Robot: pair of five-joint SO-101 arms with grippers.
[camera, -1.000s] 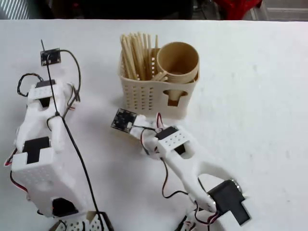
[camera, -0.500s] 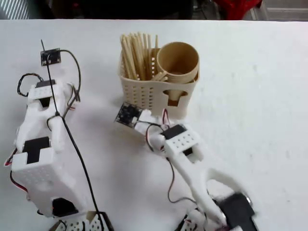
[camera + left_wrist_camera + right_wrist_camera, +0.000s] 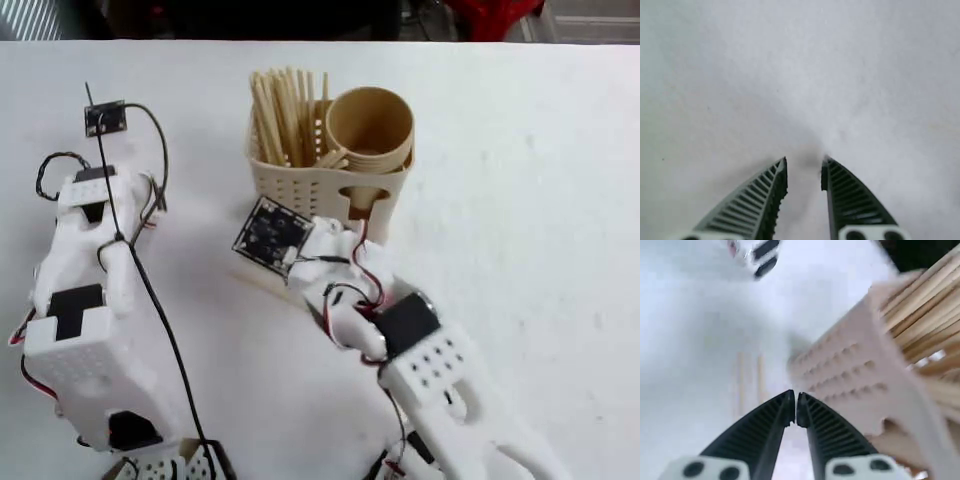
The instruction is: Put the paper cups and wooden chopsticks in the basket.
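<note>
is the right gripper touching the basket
Cannot tell. In the right wrist view the right gripper, fingers shut, sits in front of the basket wall, with neither contact nor gap plain; in the high view the arm covers them.

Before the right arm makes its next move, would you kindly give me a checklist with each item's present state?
1. Paper cups stacked in the basket: ok.
2. All chopsticks in the basket: not ok; two loose chopsticks lie on the table beside it.
3. Right pincer open for a grasp: not ok; it is shut and empty.
4. Right pincer low enough to reach the loose chopsticks: cannot tell.
5. Basket upright, bundled chopsticks standing in it: ok.
6. Left pincer out of the way: ok; it is open over bare table.
</note>
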